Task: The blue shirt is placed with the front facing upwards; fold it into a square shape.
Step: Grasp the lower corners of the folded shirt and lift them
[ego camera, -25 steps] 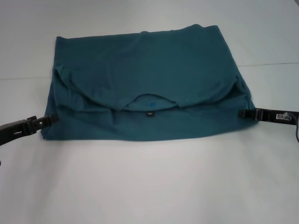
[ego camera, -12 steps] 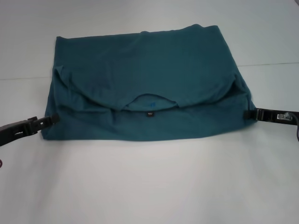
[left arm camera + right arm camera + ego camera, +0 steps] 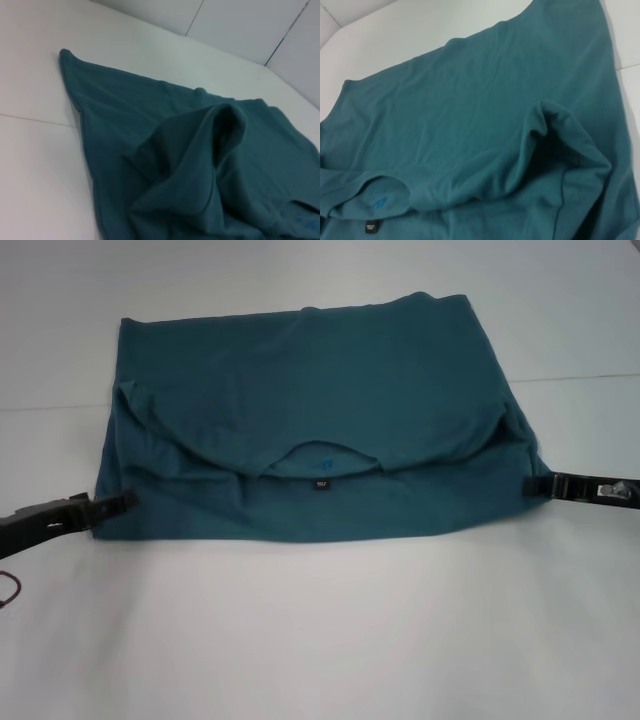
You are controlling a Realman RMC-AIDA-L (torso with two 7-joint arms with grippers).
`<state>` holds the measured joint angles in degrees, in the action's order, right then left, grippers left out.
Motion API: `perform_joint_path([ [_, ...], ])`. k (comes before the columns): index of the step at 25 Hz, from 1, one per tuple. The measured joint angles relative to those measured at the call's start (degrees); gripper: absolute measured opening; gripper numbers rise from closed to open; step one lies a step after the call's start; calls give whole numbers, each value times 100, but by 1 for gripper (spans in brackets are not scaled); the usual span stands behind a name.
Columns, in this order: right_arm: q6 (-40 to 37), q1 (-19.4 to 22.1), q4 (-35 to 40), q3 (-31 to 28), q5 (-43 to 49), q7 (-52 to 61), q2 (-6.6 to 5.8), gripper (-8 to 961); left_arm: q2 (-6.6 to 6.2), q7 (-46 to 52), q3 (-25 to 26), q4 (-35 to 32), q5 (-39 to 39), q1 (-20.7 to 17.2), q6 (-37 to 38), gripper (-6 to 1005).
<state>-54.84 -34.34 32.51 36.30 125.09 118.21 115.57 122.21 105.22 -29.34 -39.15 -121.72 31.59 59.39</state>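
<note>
The blue shirt (image 3: 310, 425) lies folded on the white surface (image 3: 320, 640), long axis running between the two tools, neckline label (image 3: 320, 483) toward the robot. The left tool (image 3: 112, 506) and right tool (image 3: 537, 484) reach in low and level at opposite side edges; whether either grips the cloth cannot be told.

Colours: teal cloth on white.
Shirt (image 3: 320, 420) plain dark teal-blue throughout, no pattern showing; small black label (image 3: 320, 484) with pale lettering at the near neckline, a bright blue mark (image 3: 324, 461) just beyond it. Table (image 3: 320, 640) white. Left gripper (image 3: 120, 504) and right gripper (image 3: 535, 483) both black.
</note>
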Motion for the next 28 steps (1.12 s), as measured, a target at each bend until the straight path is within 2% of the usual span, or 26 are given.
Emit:
perform_joint_path([
  [6, -83, 29, 4, -1, -61, 0, -35, 35, 12, -14, -371, 256, 0, 161, -699, 878],
  [12, -99, 25, -6, -1, -73, 0, -44, 35, 13, -15, -652, 409, 0, 270, -987, 877],
  [20, -97, 11, -11, -1, -73, 0, -44, 35, 30, -35, -807, 537, -1, 284, -1295, 877],
  [28, -82, 16, -14, -1, -72, 0, -44, 35, 30, -28, -877, 560, -42, 264, -1256, 877],
])
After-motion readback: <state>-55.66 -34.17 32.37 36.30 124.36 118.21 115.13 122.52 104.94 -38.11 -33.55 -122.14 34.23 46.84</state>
